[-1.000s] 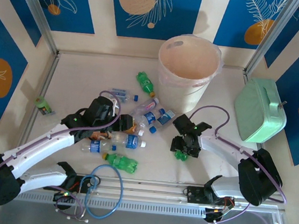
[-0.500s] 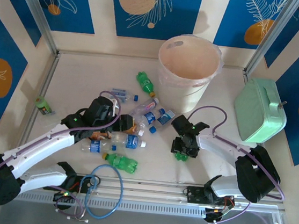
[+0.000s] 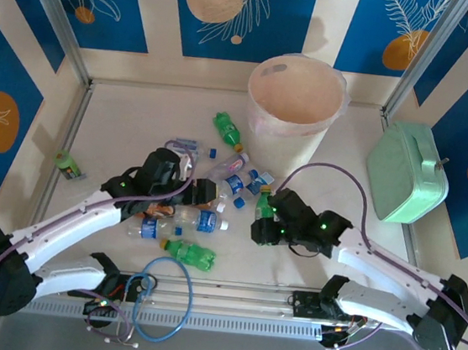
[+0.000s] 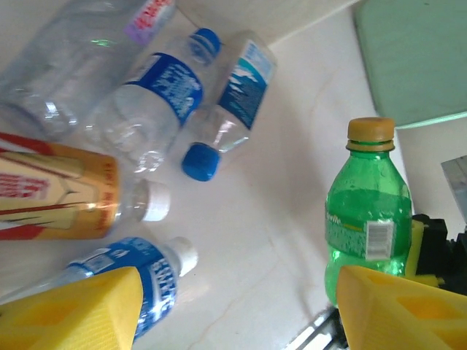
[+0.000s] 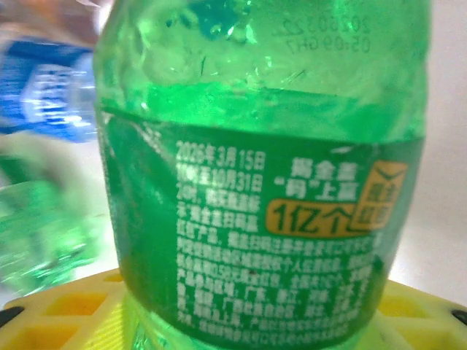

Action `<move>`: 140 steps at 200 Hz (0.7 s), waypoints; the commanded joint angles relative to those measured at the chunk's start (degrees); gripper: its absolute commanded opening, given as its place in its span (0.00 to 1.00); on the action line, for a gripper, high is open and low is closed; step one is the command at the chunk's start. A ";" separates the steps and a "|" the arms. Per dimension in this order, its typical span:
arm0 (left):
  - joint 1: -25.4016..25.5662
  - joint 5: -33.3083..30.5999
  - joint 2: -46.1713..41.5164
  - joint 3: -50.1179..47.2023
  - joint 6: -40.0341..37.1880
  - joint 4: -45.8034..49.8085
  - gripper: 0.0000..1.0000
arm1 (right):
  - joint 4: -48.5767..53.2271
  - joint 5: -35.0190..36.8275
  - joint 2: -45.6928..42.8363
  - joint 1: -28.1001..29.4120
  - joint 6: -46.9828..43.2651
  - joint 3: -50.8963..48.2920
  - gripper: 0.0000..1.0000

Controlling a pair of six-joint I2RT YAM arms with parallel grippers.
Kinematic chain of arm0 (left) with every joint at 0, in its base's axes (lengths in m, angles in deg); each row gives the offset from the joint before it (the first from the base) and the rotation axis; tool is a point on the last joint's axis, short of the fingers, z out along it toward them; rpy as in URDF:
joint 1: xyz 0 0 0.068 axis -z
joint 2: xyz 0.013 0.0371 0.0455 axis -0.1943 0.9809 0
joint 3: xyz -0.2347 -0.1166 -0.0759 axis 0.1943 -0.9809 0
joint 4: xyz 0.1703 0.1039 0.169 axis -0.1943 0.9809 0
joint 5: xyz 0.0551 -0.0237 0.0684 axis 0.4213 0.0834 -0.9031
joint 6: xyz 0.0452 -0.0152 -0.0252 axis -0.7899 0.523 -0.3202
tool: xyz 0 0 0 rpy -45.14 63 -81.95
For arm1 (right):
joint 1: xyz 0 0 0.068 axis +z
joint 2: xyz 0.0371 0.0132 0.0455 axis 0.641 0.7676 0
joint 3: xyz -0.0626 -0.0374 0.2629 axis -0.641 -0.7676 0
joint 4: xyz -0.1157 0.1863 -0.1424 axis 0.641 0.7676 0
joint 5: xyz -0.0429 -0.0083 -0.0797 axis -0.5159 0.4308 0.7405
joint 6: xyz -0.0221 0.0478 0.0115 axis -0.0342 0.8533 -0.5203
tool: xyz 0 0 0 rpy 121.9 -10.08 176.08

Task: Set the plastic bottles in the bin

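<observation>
Pale tabletop [image 3: 121,128]: right claw [image 3: 264,223] clamped on an upright green bottle [image 4: 368,219], left claw [image 4: 233,302] apart over strewn plastic bottles [image 4: 157,102].

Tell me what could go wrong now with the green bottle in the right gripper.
1. The right gripper holds the green bottle low on its body, so it may tip or slip on the way to the bin.
2. The open left gripper hangs close by, so the two could collide.
</observation>
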 commanded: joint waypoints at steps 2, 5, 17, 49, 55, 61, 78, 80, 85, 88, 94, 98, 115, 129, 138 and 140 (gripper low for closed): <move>-0.04 8.19 1.60 1.60 3.33 -7.93 0.70 | -3.62 -7.24 -1.21 1.38 -3.70 2.95 0.56; 0.01 8.56 1.85 1.51 3.84 -8.71 0.70 | -3.75 -7.67 -1.08 1.65 -3.89 3.31 0.56; 0.00 10.26 2.70 1.06 5.76 -11.89 0.70 | -4.41 -9.69 -0.37 2.81 -4.73 4.71 0.56; -0.03 13.82 4.72 -0.06 9.05 -18.35 0.70 | -5.96 -12.46 2.47 6.10 -5.84 7.73 0.56; -0.01 14.20 4.97 -0.30 9.54 -19.11 0.71 | -6.11 -12.64 3.01 6.57 -5.93 8.20 0.56; -0.01 14.72 5.21 -0.65 10.14 -20.17 0.72 | -6.11 -12.67 3.58 7.07 -6.08 8.62 0.55; -0.01 15.51 5.80 -1.24 11.30 -21.83 0.73 | -6.02 -12.67 4.71 7.87 -6.46 9.75 0.54; 0.01 15.34 5.93 -1.28 11.33 -21.75 0.73 | -6.09 -12.64 4.79 7.99 -6.48 9.83 0.54; -0.04 15.03 5.97 -1.28 11.26 -21.20 0.73 | -6.15 -12.67 4.98 8.01 -6.55 9.99 0.54; 0.01 14.84 6.10 -1.24 11.21 -20.95 0.72 | -6.14 -12.67 5.06 8.11 -6.57 10.07 0.54; -0.03 14.53 6.14 -1.32 11.09 -20.54 0.71 | -6.27 -12.67 5.16 8.06 -6.57 10.21 0.54; -0.04 14.41 6.24 -1.33 10.99 -20.34 0.69 | -6.35 -12.79 5.17 8.08 -6.57 10.28 0.54; -0.03 14.59 6.66 -1.24 10.98 -20.23 0.63 | -6.64 -13.11 5.25 8.22 -6.66 10.39 0.54; -0.01 14.86 6.72 -1.06 10.99 -20.31 0.57 | -6.42 -12.67 5.34 8.16 -6.66 10.47 0.54; -0.03 14.81 6.61 -0.99 10.99 -20.41 0.55 | -6.37 -12.41 5.34 8.16 -6.57 10.48 0.54; -0.06 14.92 6.61 -0.98 10.99 -20.40 0.55 | -6.37 -12.29 5.34 8.13 -6.57 10.48 0.54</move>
